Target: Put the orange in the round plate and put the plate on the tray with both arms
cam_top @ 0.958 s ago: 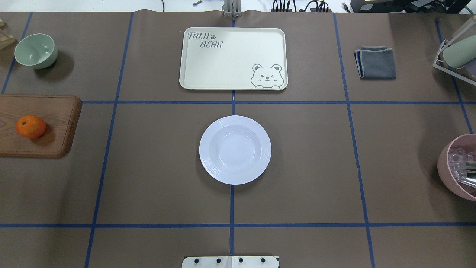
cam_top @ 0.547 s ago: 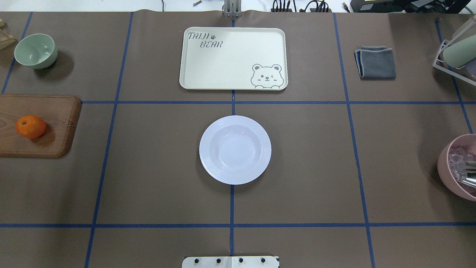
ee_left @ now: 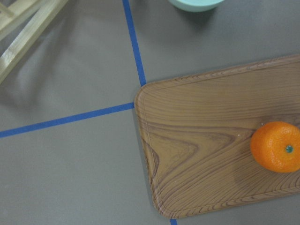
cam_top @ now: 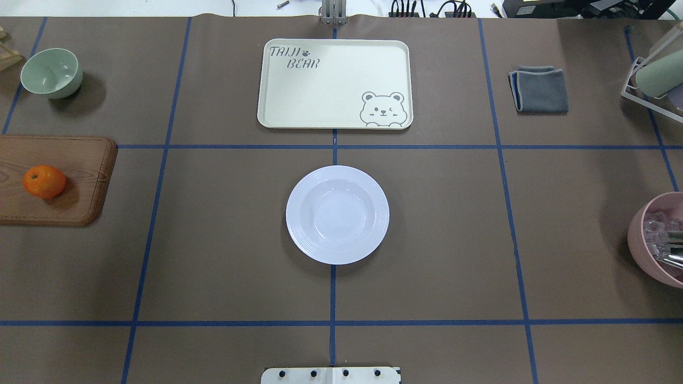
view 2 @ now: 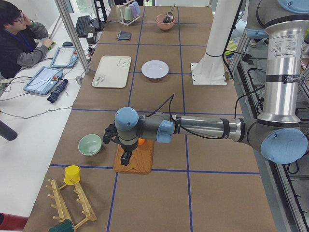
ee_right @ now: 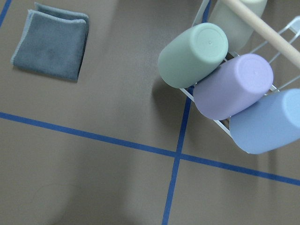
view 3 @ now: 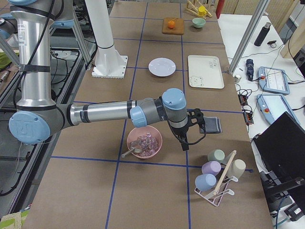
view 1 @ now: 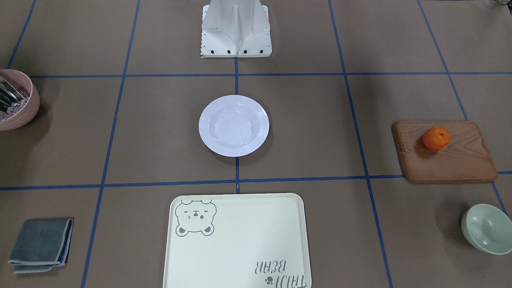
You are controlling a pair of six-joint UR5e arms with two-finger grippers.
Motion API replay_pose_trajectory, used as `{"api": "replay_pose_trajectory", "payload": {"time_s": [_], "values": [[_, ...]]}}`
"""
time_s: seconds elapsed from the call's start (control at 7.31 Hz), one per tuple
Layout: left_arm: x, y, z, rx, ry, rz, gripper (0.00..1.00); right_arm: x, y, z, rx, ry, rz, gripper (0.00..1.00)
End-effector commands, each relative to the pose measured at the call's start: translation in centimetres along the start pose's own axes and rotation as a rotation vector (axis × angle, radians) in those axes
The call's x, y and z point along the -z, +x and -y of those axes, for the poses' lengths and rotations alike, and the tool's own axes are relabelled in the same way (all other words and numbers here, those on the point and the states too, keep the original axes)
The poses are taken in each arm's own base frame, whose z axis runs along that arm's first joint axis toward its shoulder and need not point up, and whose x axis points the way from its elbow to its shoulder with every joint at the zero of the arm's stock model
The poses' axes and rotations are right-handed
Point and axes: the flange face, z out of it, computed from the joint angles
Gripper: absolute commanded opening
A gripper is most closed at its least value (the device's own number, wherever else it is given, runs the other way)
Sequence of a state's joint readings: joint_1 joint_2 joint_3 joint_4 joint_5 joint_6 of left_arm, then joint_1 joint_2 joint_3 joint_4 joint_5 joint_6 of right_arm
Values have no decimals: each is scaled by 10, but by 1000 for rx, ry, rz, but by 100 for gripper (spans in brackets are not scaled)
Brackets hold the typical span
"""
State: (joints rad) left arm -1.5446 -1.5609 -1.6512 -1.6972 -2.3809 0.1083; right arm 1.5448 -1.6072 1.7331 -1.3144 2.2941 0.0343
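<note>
The orange (cam_top: 44, 181) rests on a brown wooden board (cam_top: 80, 176) at the table's left edge, and it shows at the right of the left wrist view as the orange (ee_left: 275, 146). Mid-table stands the round white plate (cam_top: 337, 214) with nothing in it. Behind it lies the cream tray (cam_top: 331, 101), bare. Only the exterior left view shows my left gripper (view 2: 126, 157), hanging over the board beside the orange; it is open. My right gripper (view 3: 186, 143) shows only in the exterior right view, near the pink bowl; it is open too.
A mint-green bowl (cam_top: 52, 72) sits at the back left. A folded grey cloth (cam_top: 539, 89) lies at the back right. A pink bowl (cam_top: 659, 240) and a rack of cups (ee_right: 225, 79) stand at the right end. A person (view 2: 19, 36) sits beyond the table.
</note>
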Motion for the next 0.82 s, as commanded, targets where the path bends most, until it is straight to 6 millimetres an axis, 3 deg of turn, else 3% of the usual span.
{"api": "replay_pose_trajectory", "payload": {"time_s": [0.0,0.14,0.27,0.41,0.55,0.68], "values": [[17,10,43,-142,145,41,100,2,-3,-1,44,48,10,100],[11,4,58,-140,142,34,100,-4,-1,-13,57,61,53,100],[9,3,56,-134,141,34,100,10,-15,-4,92,110,66,100],[17,11,59,-146,160,34,100,19,-23,2,-2,125,73,100],[30,24,62,-155,186,31,100,18,-44,10,-79,116,101,100],[34,34,53,-188,212,11,100,17,-70,16,-85,109,124,100]]}}
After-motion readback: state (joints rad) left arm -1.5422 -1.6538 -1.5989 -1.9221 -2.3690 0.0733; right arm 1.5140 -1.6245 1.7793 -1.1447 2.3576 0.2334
